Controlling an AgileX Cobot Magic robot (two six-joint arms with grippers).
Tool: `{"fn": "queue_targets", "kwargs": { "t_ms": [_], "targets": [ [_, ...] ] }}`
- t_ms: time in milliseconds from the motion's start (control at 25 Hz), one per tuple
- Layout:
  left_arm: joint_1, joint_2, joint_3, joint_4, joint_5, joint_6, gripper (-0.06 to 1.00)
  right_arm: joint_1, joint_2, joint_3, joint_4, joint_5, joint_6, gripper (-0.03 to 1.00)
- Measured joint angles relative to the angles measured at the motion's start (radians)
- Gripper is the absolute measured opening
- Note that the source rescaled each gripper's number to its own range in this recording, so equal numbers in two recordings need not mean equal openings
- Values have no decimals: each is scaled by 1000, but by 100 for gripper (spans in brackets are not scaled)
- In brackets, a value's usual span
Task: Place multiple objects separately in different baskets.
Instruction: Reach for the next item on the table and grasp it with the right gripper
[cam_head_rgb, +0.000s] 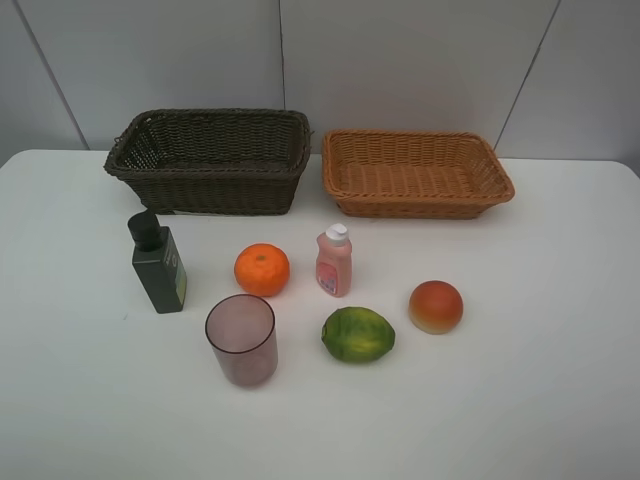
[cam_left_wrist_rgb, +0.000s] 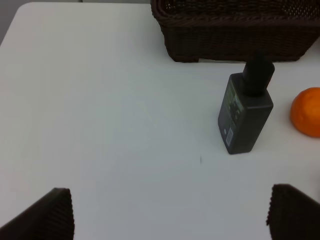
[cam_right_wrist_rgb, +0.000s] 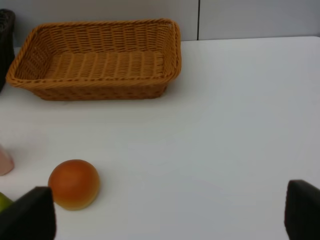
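Resting on the white table (cam_head_rgb: 560, 400), two wicker baskets stand at the far side and six objects sit nearer, all outside the baskets.

The dark brown basket (cam_head_rgb: 220, 195) is far left, and the shallower light tan basket (cam_head_rgb: 415, 205) is just beside it on the right, not touching. The dark green bottle (cam_head_rgb: 160, 270) stands upright at the left. The purplish cup (cam_head_rgb: 242, 340), mouth up, stands nearer and to its right. The pink bottle (cam_head_rgb: 334, 262) stands near the middle. The lime (cam_head_rgb: 358, 334) lies nearer than it, right of the cup. The orange (cam_head_rgb: 262, 270) sits just left of the pink bottle, and the red-yellow fruit (cam_head_rgb: 436, 306) sits furthest right. The left pincer (cam_left_wrist_rgb: 175, 215) hangs over bare table, nearer than and left of the green bottle. Its fingers are wide apart and grip nothing. The right pincer (cam_right_wrist_rgb: 165, 212) is spread the same way, nearer than and right of the red-yellow fruit.
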Motion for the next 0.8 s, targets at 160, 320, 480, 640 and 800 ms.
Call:
{"fn": "queue_targets", "kwargs": {
  "t_ms": [160, 320, 480, 640, 800],
  "targets": [
    [0, 0, 0, 0, 0, 0, 100, 0, 0, 0, 0, 0, 0, 100],
    [2, 0, 0, 0, 0, 0, 100, 0, 0, 0, 0, 0, 0, 100],
    [7, 0, 0, 0, 0, 0, 100, 0, 0, 0, 0, 0, 0, 100],
    [7, 0, 0, 0, 0, 0, 100, -21, 0, 0, 0, 0, 0, 100],
    [7, 0, 0, 0, 0, 0, 100, -23, 0, 0, 0, 0, 0, 100]
  ]
}}
